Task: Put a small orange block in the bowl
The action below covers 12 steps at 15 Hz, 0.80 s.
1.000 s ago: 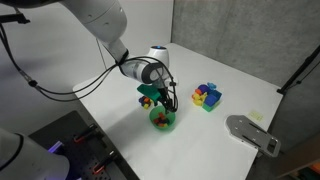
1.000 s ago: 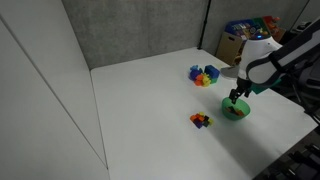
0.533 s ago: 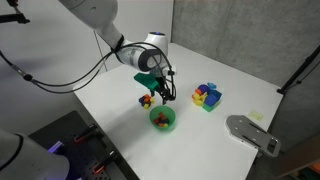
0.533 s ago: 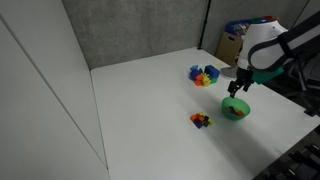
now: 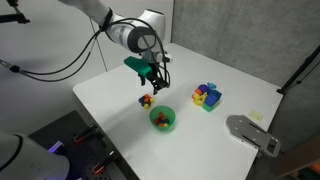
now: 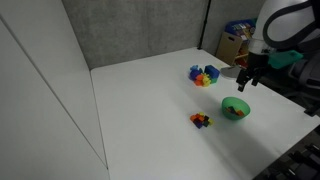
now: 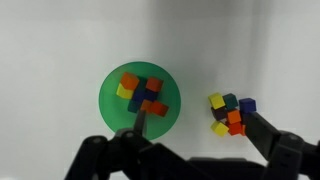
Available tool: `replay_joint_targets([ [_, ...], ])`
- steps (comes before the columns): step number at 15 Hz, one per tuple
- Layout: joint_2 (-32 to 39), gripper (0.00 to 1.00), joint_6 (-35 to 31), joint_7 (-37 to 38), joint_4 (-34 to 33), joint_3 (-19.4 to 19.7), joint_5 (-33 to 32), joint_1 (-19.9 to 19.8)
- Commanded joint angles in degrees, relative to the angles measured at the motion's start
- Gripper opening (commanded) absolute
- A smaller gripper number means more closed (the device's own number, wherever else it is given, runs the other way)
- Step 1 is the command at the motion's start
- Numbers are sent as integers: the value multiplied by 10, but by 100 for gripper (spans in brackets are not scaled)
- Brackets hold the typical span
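Observation:
The green bowl (image 5: 162, 119) (image 6: 235, 108) stands on the white table and holds several tiny blocks. In the wrist view its rim (image 7: 108, 95) surrounds two small orange blocks (image 7: 130, 81), plus yellow, blue and red ones. My gripper (image 5: 153, 82) (image 6: 246, 85) (image 7: 194, 112) is open and empty, well above the table, over the gap between the bowl and a heap of tiny blocks (image 7: 230, 115) (image 5: 146, 100) (image 6: 201, 120). That heap also contains an orange block (image 7: 236, 116).
A pile of larger yellow, blue and purple blocks (image 5: 206, 96) (image 6: 204, 75) lies beyond the bowl. A grey flat device (image 5: 252, 133) sits at the table's corner. A box with clutter (image 6: 240, 40) stands off the table's far edge.
My gripper has risen from just above the bowl to well above the table, staying open. The bowl and the heaps have not moved.

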<state>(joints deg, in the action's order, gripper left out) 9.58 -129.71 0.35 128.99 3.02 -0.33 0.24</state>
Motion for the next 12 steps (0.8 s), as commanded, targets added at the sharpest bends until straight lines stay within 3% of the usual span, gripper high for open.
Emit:
replay_joint_targets([
  [1, -87, 100, 43, -8, 40, -6, -2, -7],
  [7, -201, 100, 93, -10, 57, -9, 4, -4],
  [12, -246, 100, 149, -7, 35, -14, 5, -2],
])
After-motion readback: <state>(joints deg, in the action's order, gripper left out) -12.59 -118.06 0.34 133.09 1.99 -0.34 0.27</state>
